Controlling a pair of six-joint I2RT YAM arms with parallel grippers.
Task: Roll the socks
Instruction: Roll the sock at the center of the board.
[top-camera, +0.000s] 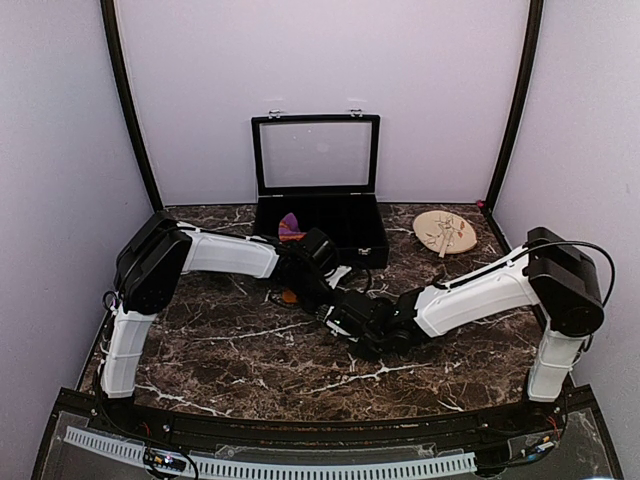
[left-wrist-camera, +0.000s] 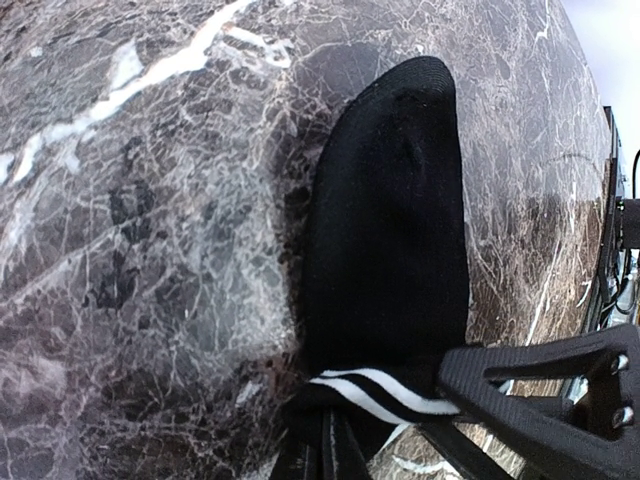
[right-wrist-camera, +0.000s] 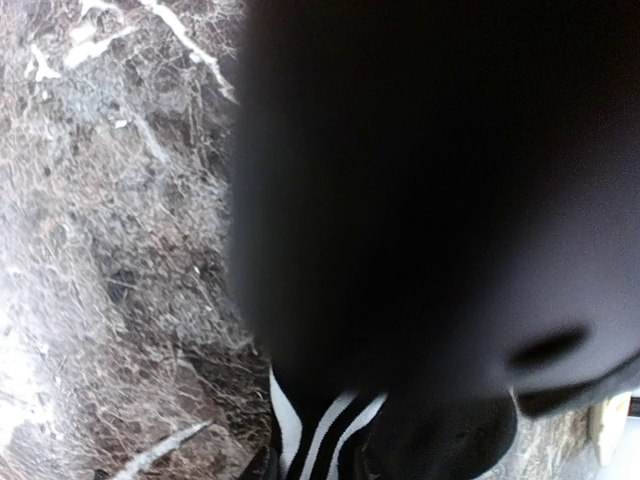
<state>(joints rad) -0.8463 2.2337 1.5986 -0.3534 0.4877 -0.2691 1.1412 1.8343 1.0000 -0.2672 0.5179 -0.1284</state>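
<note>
The black sock (left-wrist-camera: 390, 230) lies flat on the marble table, toe pointing away, its white-striped cuff (left-wrist-camera: 385, 392) bunched at my left gripper (left-wrist-camera: 335, 430), which is shut on that cuff. A black ribbed finger (left-wrist-camera: 540, 395) of the other arm rests against the cuff from the right. In the right wrist view a blurred black mass fills most of the frame, and the striped cuff (right-wrist-camera: 325, 430) sits at my right gripper (right-wrist-camera: 330, 468), whose jaw tips show at the bottom edge. From above, both grippers meet mid-table (top-camera: 335, 300). The maroon sock (top-camera: 290, 227) shows at the box's front left.
A black box (top-camera: 370, 250) with its glass lid raised stands at the back centre. A round wooden plate (top-camera: 445, 232) lies at the back right. An orange patch (top-camera: 289, 296) shows on the table under the left arm. Curved walls close in both sides.
</note>
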